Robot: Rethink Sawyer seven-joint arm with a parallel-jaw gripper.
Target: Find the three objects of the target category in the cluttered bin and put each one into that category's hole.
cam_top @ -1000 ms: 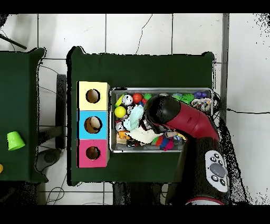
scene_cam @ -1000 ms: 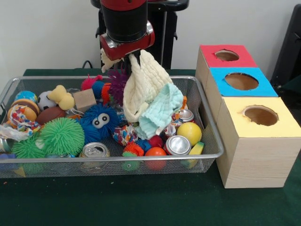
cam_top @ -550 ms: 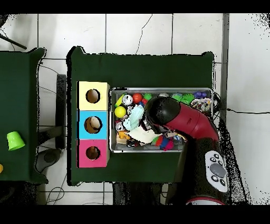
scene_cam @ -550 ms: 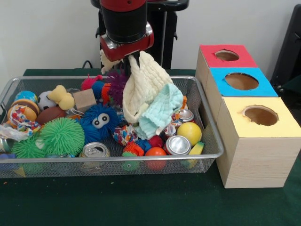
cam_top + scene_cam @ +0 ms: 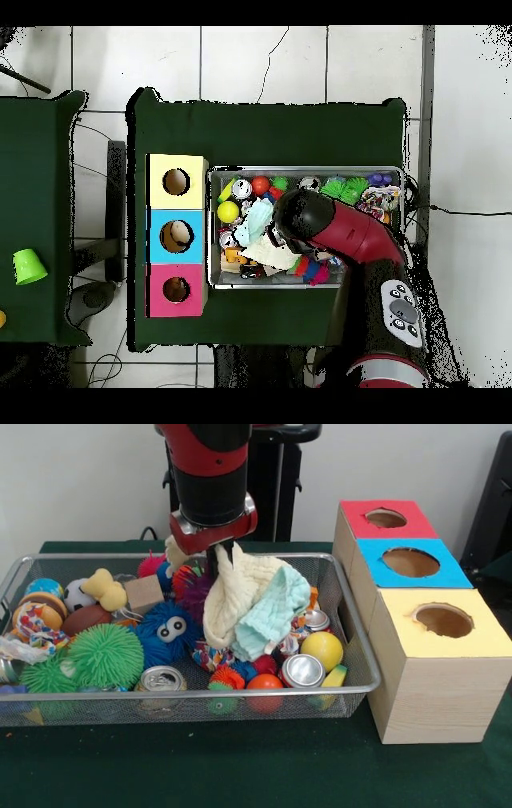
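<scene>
Cloths, a cream waffle-textured cloth (image 5: 232,596) and a mint-green cloth (image 5: 270,612), hang bunched together from our gripper (image 5: 218,552), which is pinched closed on the cream one's top. We see them draped above the toys in the wire-mesh bin (image 5: 352,634), beside the fuzzy blue ball (image 5: 166,630)

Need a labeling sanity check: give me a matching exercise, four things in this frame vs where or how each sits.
Things:
1. cloths
2. yellow ball
3. blue fuzzy toy
4. yellow-topped box

Places:
a. in the basket, right end near the cans
b. outside the basket, nearest the camera in the box row
c. hanging from the gripper
d. mid-basket, eyes showing

Pairs: 1-c, 2-a, 3-d, 4-b
</scene>
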